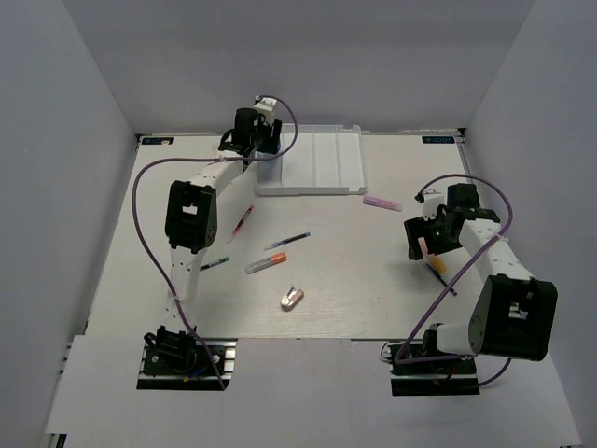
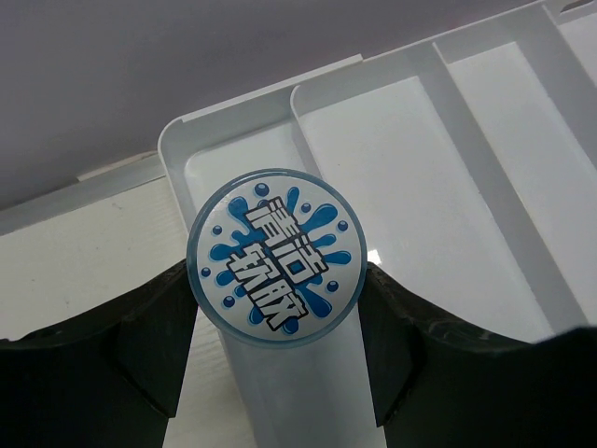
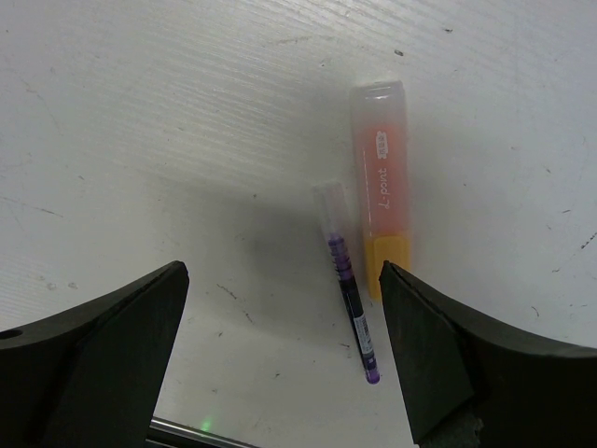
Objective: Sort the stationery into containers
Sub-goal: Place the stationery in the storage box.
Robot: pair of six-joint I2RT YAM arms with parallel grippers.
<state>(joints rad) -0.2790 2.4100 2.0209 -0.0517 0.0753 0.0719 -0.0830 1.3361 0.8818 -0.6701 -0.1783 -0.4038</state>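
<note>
Left wrist view: our left pincer [image 2: 277,289] clamps the blue round roll [image 2: 275,247] over an end compartment of the white tray [image 2: 410,159], ready, we judge, to release. Our right pincer [image 3: 284,317] hangs apart above the orange marker [image 3: 382,177] and dark pen [image 3: 351,303] on the worktop [image 3: 140,112].

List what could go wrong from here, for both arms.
1. The left gripper holds the blue roll over the white tray, near its corner rim. Released here, it might land on a wall or roll out.
2. The open right gripper hovers over an orange highlighter and a purple pen lying close together. Closing could catch both or knock one away.
</note>
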